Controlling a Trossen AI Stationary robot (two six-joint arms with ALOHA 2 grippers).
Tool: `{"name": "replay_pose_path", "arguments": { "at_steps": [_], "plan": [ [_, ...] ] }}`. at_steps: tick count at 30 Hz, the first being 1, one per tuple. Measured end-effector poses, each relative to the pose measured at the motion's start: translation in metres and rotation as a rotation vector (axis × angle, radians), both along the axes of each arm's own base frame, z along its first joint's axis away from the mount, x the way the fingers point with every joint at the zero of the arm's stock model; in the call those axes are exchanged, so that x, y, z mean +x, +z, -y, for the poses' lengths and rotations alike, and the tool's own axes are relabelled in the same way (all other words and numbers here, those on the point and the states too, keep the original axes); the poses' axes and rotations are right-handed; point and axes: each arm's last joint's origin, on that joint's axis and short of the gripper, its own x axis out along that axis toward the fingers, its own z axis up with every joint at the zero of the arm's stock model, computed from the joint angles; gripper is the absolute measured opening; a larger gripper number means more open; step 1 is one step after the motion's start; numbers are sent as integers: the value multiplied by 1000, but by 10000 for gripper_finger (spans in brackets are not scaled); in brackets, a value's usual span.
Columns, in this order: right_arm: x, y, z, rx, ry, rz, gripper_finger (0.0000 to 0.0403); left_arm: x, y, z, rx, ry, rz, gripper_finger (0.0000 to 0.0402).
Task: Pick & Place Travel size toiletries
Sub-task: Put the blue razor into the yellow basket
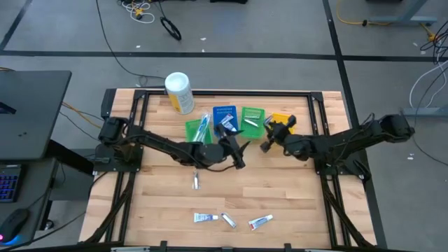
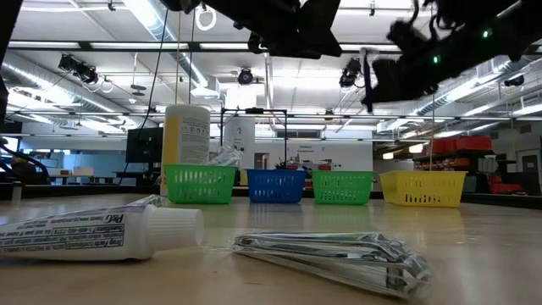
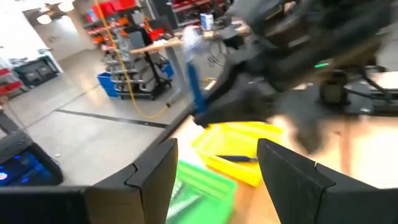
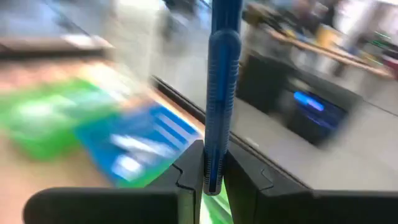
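Note:
My right gripper (image 1: 268, 145) hangs over the table just in front of the yellow bin (image 1: 280, 122), shut on a slim blue toothbrush (image 4: 221, 93). The toothbrush also shows in the left wrist view as a blue upright stick (image 3: 193, 84). My left gripper (image 3: 214, 180) stands open with nothing between its fingers, in front of the blue bin (image 1: 224, 117), facing the right gripper. A silvery packet (image 1: 196, 181) and three small white tubes (image 1: 205, 218) (image 1: 229, 220) (image 1: 260, 222) lie flat on the wood nearer the front edge. My right gripper pinches the toothbrush's handle near one end (image 4: 214, 163) between its two fingers. The fingers reach in roughly level from the table's right side and lie across the handle. The toothbrush stands up out of the hold, lifted clear of the table.
Four small bins stand in a row at the back: green (image 1: 198, 130), blue, green (image 1: 252, 120), yellow. A big white canister (image 1: 178, 92) with a yellow label stands behind them at the left. In the low view a tube (image 2: 102, 233) and the packet (image 2: 339, 254) lie close by.

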Motion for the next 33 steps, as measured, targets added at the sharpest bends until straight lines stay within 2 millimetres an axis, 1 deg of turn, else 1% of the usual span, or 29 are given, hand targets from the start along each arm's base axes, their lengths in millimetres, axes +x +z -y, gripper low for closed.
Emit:
{"name": "replay_pose_path", "arguments": {
  "at_steps": [3,8,12,18,23,25,29,33],
  "plan": [
    [-7,-14,14,85,-113,-51,57,-1,-2,6,-13,-13,-9,229],
    [-20,-34,41,377,-181,-100,57,-2,-2,11,-22,-23,-4,229],
    [-31,-43,55,541,-229,-146,57,-2,-2,11,-21,-24,-4,229],
    [-40,-50,60,696,-242,-215,57,-2,-2,11,-22,-23,-4,229],
    [-46,-55,58,823,-209,-278,57,-2,-2,11,-26,-22,0,229],
    [-49,-56,57,837,-217,-306,57,-2,-2,11,-26,-24,-1,229],
    [-51,-57,59,811,-250,-318,59,-2,-2,11,-28,-28,0,229],
    [-51,-57,59,793,-243,-330,72,-2,-2,11,-29,-29,0,229]
  ]
}}
